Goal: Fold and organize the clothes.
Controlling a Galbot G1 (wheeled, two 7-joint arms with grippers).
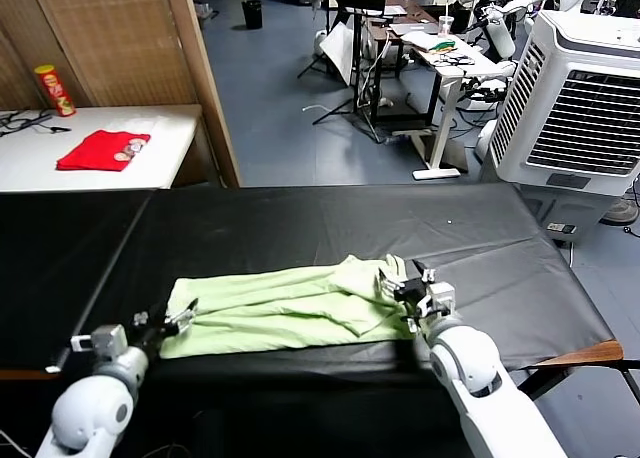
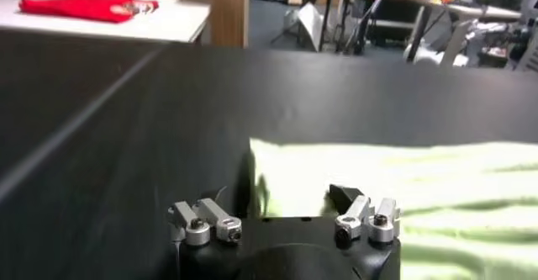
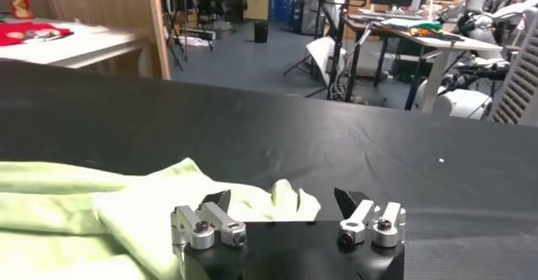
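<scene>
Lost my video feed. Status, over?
Left gripper open at T-shirt's left end. Right gripper open at its right end. T-shirt lies folded on black table, unheld. Nothing in the way.

I count one pale green T-shirt (image 1: 290, 308) on the one black table (image 1: 300, 228) in front of me. Two grippers are in view: the left gripper (image 1: 172, 323) and the right gripper (image 1: 418, 300). On the one white side table (image 1: 40, 163) I count one red garment (image 1: 103, 149) and one red can (image 1: 54, 89) (a tall snack tube). One white air cooler (image 1: 575, 98) stands at the right.
</scene>
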